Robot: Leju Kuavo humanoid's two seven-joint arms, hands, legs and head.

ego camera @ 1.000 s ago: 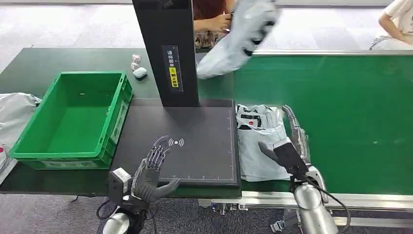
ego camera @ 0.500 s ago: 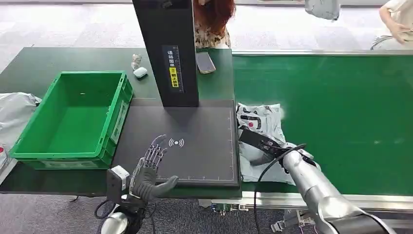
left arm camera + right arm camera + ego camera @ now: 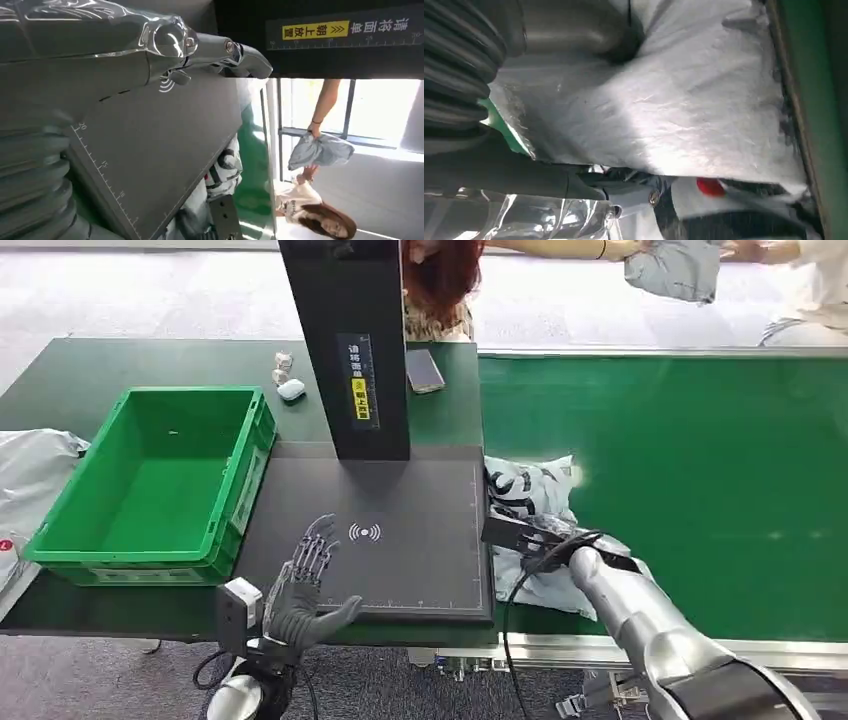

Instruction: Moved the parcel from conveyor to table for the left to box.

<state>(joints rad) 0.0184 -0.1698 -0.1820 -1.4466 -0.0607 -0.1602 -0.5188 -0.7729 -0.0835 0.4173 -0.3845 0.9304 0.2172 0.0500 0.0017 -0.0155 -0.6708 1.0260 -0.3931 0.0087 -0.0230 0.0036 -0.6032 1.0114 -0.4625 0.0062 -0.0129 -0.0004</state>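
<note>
Over the last second the right hand (image 3: 520,533) has swung from lying along the outer edge of the crumpled white plastic parcel with black print and a red dot (image 3: 545,508) to reaching across it toward the black scanning plate with the white wireless symbol (image 3: 400,540), and the parcel has bunched up and slid slightly toward the plate's edge. That suggests the transfer is only beginning: the parcel still lies on the green conveyor belt (image 3: 700,490), touching the side of the plate, not on it. In the right wrist view the thick grey thumb (image 3: 569,30) presses down into the creased white film of the parcel (image 3: 664,115) while the darker fingers (image 3: 589,185) run along under or beside its printed edge, so the hand appears to be closing on a fold of the bag; whether the pinch is firm cannot be told from these views. The left hand (image 3: 305,585) has hardly moved: it hovers with fingers spread over the near edge of the plate, holding nothing, and in its own wrist view its fingers (image 3: 215,50) are stretched out above the plate's ruled surface (image 3: 150,150). The empty green plastic crate (image 3: 150,480) waits to the left of the plate. Beyond the belt, a person's hands now hold up another grey bag (image 3: 672,265).
</note>
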